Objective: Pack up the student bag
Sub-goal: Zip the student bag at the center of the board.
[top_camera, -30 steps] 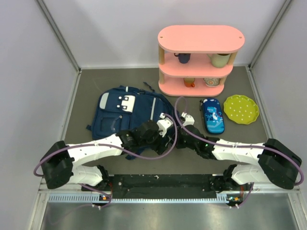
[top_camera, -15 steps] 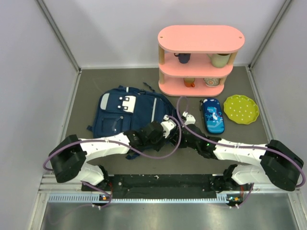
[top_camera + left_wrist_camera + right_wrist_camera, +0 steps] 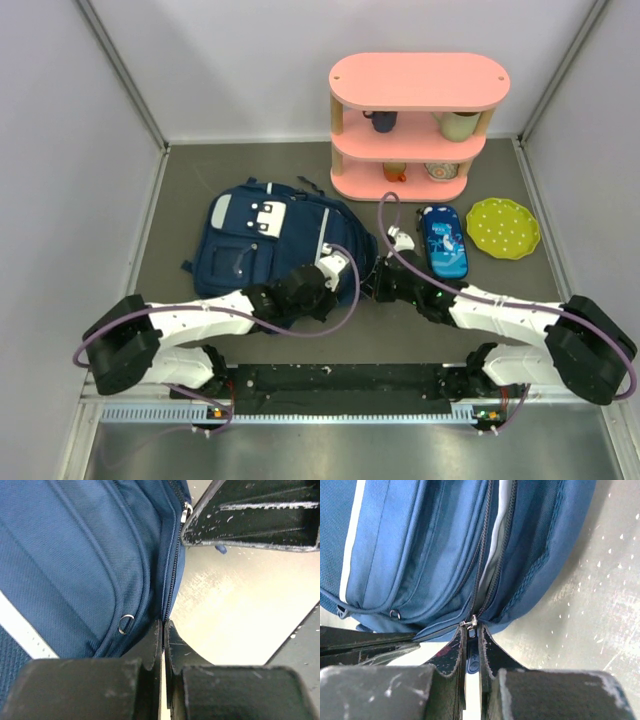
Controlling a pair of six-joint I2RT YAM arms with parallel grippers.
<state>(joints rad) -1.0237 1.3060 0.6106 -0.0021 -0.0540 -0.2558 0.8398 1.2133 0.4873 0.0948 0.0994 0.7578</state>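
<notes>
The student bag (image 3: 265,240), navy with white patches and a thin white stripe, lies flat at the centre left of the table. My left gripper (image 3: 336,263) is at its right edge. In the left wrist view that gripper (image 3: 163,626) is shut, with the bag's (image 3: 75,555) zipper seam running in between the tips. My right gripper (image 3: 371,289) is at the bag's lower right corner. Seen from the right wrist, this gripper (image 3: 471,630) is shut on the blue zipper pull (image 3: 472,659). Above it the zipper gapes a little over the light lining (image 3: 496,550).
A pink three-tier shelf (image 3: 418,125) with cups stands at the back right. A small blue pencil case (image 3: 443,242) and a green dotted plate (image 3: 502,228) lie in front of it. Grey walls close in the table on three sides.
My left gripper has gone from open to shut and drawn back left onto the bag's edge. The right gripper has stayed shut on the zipper pull and shifted slightly.
</notes>
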